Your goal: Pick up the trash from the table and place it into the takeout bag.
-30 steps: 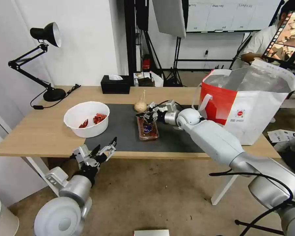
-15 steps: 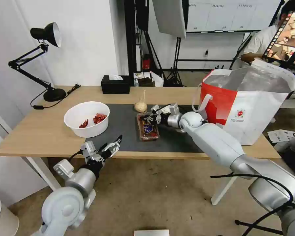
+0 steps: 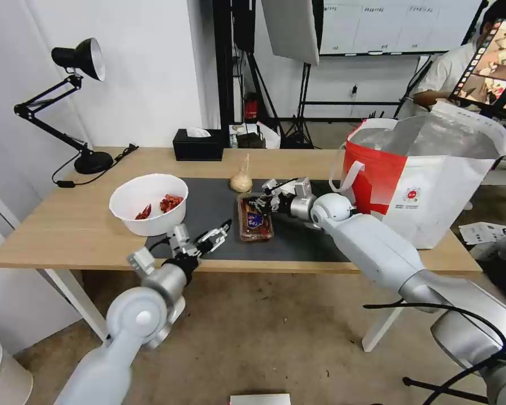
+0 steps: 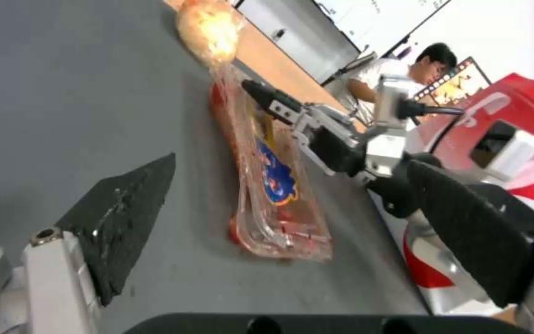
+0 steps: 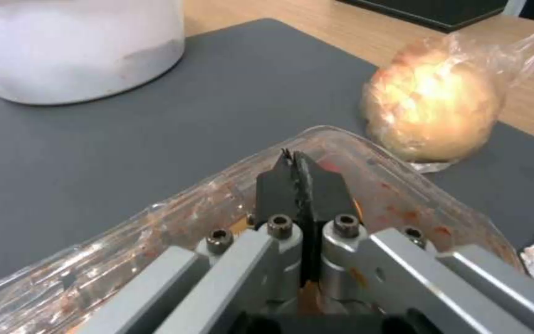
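**Right end effector shut over tray**

Takeout bag (image 3: 427, 180) stands at desk (image 3: 67, 225) right end. Bowl (image 3: 149, 203) sits on mat's left edge. Clear tray (image 3: 254, 219) mid-mat, right end effector (image 3: 262, 202) closed above its far part; knotted bag (image 3: 241, 181) just behind. Left end effector (image 3: 212, 237) open over the mat's front edge, holding nothing

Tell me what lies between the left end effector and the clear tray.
Only bare dark mat separates the open left end effector from the clear tray, as the left wrist view shows.
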Controlling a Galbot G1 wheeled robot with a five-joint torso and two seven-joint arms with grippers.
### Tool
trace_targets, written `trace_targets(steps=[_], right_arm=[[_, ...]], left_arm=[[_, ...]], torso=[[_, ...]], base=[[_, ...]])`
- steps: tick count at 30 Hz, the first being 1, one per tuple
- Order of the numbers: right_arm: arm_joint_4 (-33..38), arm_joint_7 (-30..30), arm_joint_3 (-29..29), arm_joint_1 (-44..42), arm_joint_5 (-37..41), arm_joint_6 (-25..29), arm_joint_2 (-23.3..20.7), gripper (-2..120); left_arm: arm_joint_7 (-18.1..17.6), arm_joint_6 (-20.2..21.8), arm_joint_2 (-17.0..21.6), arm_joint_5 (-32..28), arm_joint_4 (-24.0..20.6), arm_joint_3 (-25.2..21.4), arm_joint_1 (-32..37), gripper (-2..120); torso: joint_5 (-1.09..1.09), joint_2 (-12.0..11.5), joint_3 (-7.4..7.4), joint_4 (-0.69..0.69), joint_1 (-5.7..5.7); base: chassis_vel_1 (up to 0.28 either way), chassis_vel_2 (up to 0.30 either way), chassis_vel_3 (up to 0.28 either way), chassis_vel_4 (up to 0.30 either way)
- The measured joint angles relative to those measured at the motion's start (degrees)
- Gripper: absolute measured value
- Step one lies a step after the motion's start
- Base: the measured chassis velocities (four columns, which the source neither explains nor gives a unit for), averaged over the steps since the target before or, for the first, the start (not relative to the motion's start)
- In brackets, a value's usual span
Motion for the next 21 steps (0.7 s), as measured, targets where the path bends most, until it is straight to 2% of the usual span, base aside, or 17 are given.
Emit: trace_targets(steps=[8,16,21], right_arm=[[0.8,0.1,0.4,-0.3,0.0,0.0,-0.6,0],[1.1,0.1,0.9,-0.9,0.0,0.1,-0.7,0],[1.4,0.1,1.2,-1.2,0.0,0.1,-0.7,0]], left_arm=[[-0.9,-0.3,-0.9,0.0,4.7,3.8,-4.9,100],[-2.2,-0.1,-1.3,-0.9,6.7,5.4,-7.2,100],[-4.2,1.0,-2.1,-5.1,7.8,5.8,-8.7,100]], torso=[[0.0,0.0,0.0,0.0,0.0],[0.0,0.0,0.0,0.0,0.0],[0.0,0.0,0.0,0.0,0.0]], base=[[0.0,0.0,0.0,0.0],[0.0,0.0,0.0,0.0],[0.0,0.0,0.0,0.0]])
